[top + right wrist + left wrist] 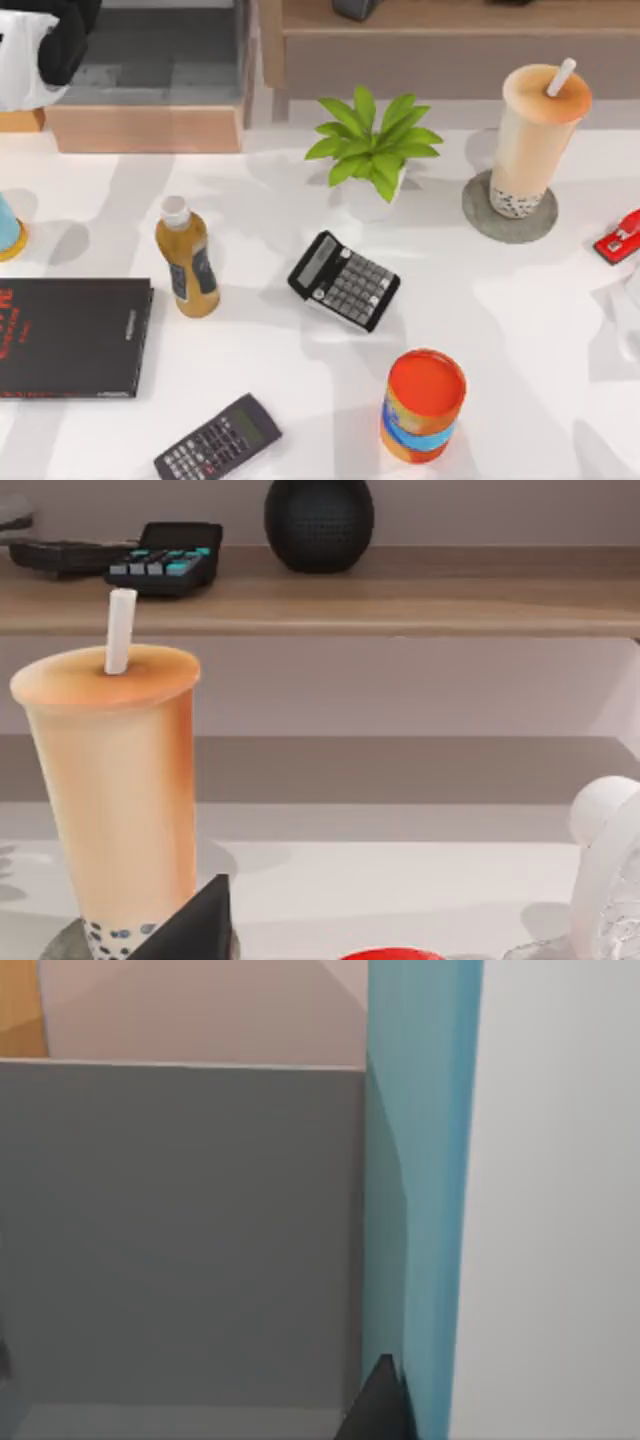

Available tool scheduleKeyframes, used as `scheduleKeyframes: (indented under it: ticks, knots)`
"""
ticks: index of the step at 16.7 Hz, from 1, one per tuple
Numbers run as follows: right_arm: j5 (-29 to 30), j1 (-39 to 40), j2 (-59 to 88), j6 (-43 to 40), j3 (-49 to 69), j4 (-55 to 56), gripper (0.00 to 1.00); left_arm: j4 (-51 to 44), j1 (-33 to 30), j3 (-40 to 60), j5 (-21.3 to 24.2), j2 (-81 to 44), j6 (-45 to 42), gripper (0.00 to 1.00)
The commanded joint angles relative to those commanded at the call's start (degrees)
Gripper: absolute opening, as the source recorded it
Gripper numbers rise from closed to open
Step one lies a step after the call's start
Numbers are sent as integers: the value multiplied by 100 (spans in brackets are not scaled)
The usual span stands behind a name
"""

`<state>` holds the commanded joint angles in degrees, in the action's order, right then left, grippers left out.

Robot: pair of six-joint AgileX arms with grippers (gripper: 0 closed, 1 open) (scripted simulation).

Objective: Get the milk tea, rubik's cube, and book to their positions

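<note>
The milk tea (535,135) stands upright on a round grey coaster (480,215) at the back right, its white straw pointing up. In the right wrist view the milk tea (115,780) is close, and a dark tip of my right gripper (195,925) sits low beside its base. My left arm (50,40) is at the back left corner over a grey compartment (160,60). In the left wrist view the teal-blue book (420,1210) stands upright against the compartment's grey wall (180,1230), with a dark tip of my left gripper (378,1405) against its cover. The rubik's cube is out of view.
A potted plant (372,150) stands at the back middle. On the table lie two calculators (343,280) (218,440), an amber bottle (188,258), a flat black book (70,337), an orange-and-blue can (424,404) and a red object (618,237) at the right edge. A wooden shelf (400,600) runs behind.
</note>
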<state>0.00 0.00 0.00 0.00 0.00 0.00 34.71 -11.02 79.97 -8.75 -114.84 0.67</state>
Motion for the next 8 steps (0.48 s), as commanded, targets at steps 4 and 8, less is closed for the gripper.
scheduleKeyframes:
  ticks: [4,8]
  knots:
    - [0,0,0,0,0,0,100,-57,-22,-78,-12,145,-9,0]
    - [0,0,0,0,0,0,100,-119,-33,-159,-26,287,-10,0]
